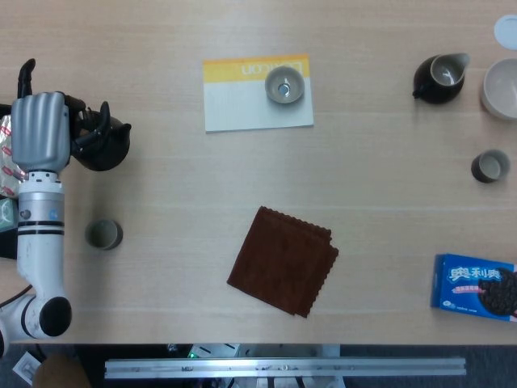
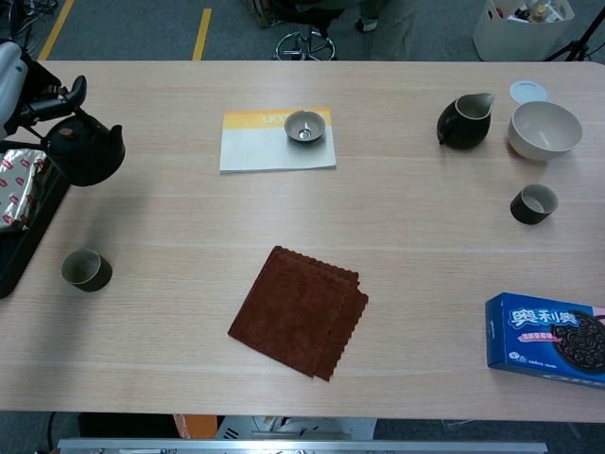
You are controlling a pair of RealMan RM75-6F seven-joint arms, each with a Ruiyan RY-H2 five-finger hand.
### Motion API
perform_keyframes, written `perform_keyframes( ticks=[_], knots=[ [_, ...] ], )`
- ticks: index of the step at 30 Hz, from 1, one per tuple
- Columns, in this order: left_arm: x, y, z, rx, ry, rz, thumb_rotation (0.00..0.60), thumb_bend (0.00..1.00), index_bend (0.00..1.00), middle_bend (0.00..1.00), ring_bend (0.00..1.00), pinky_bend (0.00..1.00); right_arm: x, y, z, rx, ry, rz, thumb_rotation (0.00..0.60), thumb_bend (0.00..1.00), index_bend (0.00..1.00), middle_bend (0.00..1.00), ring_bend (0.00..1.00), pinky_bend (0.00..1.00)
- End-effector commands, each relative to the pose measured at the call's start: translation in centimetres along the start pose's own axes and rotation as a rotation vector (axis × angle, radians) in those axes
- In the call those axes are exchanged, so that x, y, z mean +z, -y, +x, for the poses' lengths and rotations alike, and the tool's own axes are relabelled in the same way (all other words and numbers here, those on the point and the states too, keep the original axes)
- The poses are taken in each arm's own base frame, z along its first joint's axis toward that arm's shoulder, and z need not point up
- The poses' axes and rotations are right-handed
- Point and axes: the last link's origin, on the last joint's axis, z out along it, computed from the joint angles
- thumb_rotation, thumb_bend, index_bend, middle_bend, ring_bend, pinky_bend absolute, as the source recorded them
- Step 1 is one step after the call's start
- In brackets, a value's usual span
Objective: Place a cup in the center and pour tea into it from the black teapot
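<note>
Teapot (image 1: 103, 147) first: we see the black pot near the table's left edge, toward the far-left corner, with our left hand (image 1: 39, 129) wrapped about its handle side. The fingers (image 1: 85, 137) curl dark against the pot's body, holding it; in the chest view the same pot (image 2: 85, 151) shows its lid knob and spout, with the left hand (image 2: 14, 71) mostly cut off by the frame. The pot hangs just above the table. Our right hand shows in neither view.

Nearer the front along the left edge stands a small grey-green cup (image 1: 104, 234), upright and apart from the pot. Left of the hand, at the very edge, lies a black tray (image 2: 24, 241) with a foil packet (image 2: 17, 189) on it.

Toward the far edge, a white-and-yellow card (image 1: 242, 105) carries a small grey bowl (image 1: 284, 84) on its right part. Near the table's middle, a little toward the front, lies a folded brown cloth (image 1: 283, 260).

At the far-right corner we find a dark pitcher (image 1: 439, 78), a white bowl (image 1: 502, 89) and a white lid (image 1: 506, 31). A dark cup (image 1: 489, 166) sits by the right edge, and a blue biscuit box (image 1: 475, 287) lies near the front-right corner.
</note>
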Motion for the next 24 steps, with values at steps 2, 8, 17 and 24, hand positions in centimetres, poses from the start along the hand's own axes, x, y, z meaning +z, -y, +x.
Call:
perform_keyframes(
  ticks=[2,8,17,24],
  knots=[
    [-0.3,-0.3,0.5,-0.002,0.000,-0.031,0.231,0.38,1.00,1.00,0.90,0.09,0.3,0.4,0.1,-0.014,0.001,0.018,0.600,0.26,0.18,0.12,0.01,0.02],
    [-0.8,-0.9,1.4,-0.020,0.004,-0.081,0.251,0.38,0.99,1.00,0.89,0.09,1.0,1.6,0.7,-0.054,-0.015,0.052,0.600,0.26,0.18,0.12,0.01,0.02],
    [-1.4,-1.5,2.4,-0.025,0.025,-0.120,0.300,0.38,0.97,1.00,0.88,0.09,2.3,4.1,1.7,-0.095,-0.034,0.108,0.600,0.26,0.18,0.12,0.01,0.02],
    [-1.4,-1.3,2.5,-0.021,0.034,-0.113,0.305,0.38,0.96,1.00,0.88,0.09,2.6,4.4,1.6,-0.100,-0.016,0.092,0.600,0.26,0.18,0.12,0.01,0.02]
  ],
)
